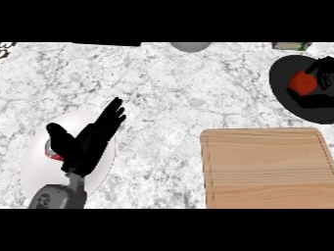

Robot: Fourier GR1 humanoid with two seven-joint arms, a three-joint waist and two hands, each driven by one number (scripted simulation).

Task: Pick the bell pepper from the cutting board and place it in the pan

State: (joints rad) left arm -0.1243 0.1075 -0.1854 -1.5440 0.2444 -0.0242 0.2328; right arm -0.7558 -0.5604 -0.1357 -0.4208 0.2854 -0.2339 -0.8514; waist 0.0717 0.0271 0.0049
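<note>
Bell pepper (302,83) off the bare cutting board (271,166), held over the pan (289,95) in the right robot hand (330,78) with fingers curled round it, release pending; left robot hand (90,137) open, resting.

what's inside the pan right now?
The red bell pepper sits inside the dark pan, with the right hand curled round it. The hand covers the pepper's right side and part of the pan floor.
</note>
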